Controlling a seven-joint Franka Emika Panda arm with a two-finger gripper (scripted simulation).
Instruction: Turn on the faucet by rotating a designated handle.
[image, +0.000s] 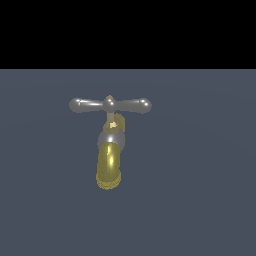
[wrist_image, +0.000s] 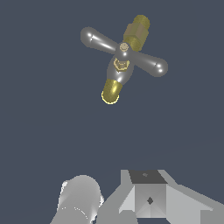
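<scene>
A: Closest to the wrist camera, pale grey parts of the arm are filling the near edge of the wrist view, a rounded cylinder and a blocky angled housing. Are those the gripper?

B: I'm not finding fingertips anywhere, so I cannot tell how wide the jaws are standing or whether they are holding anything. Nothing is touching the faucet (wrist_image: 119, 65), at least.

A: Where is the faucet lying from the arm?

B: It is sitting well apart from those grey parts, out ahead of the wrist camera on the plain blue-grey floor (wrist_image: 52, 131). The arm is not showing in the exterior view at all.

A: And the handle (image: 110, 105)?

B: It is riding on top of the faucet's thin stem, above the grey body and the spout (image: 108, 171). In the exterior view its long axis is running side to side, crossing the spout's line at a right angle. In the wrist view the handle (wrist_image: 124, 51) is lying diagonally.

A: So the coming move?

B: I'm judging the arm is needing to close the gap to one bulbous end of the handle, then push it around the stem.
</scene>
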